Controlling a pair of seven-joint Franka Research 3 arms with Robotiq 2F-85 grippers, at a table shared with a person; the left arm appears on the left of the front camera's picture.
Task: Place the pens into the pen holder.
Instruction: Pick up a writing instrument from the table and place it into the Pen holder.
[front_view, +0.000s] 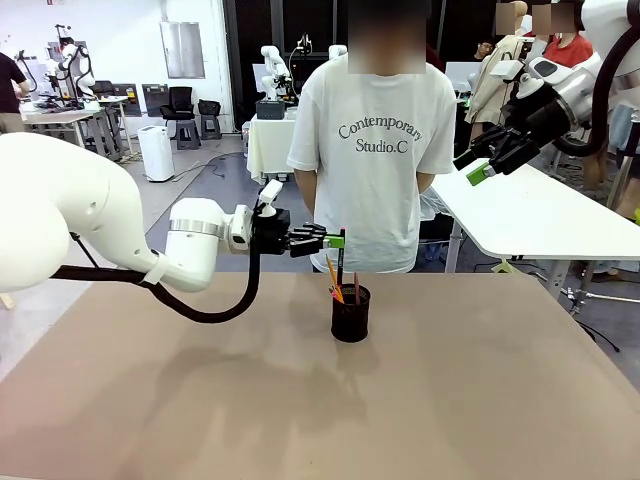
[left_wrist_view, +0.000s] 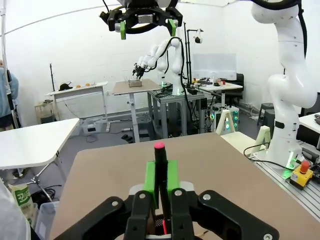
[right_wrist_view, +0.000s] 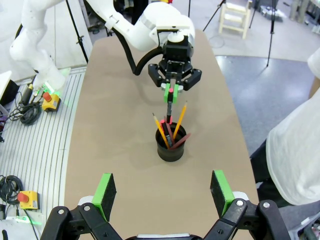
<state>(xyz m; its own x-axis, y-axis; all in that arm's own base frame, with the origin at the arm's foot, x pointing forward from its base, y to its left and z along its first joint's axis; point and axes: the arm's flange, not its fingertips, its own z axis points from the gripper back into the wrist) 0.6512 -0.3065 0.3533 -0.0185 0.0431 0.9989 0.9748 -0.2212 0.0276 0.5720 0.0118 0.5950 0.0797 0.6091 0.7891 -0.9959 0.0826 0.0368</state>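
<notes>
While the left gripper is pinching a black pen with a pink end tightly between its green pads near the middle of the front view, that pen is hanging upright just above the pen holder, its lower tip seemingly already at the rim. From the right wrist view, the pen is pointing down toward the black mesh cup at the centre of the frame, where two yellow pencils and some reddish ones are already leaning. Doing this step well probably means keeping the pen vertical, lining its tip over a free gap between the pencils, lowering until most of it is inside the rim, and only then letting go, so it is not bouncing off the edge or tipping the light cup. At the upper right of the front view the right gripper is hanging with its jaws spread wide and empty, well clear of the brown table.
</notes>
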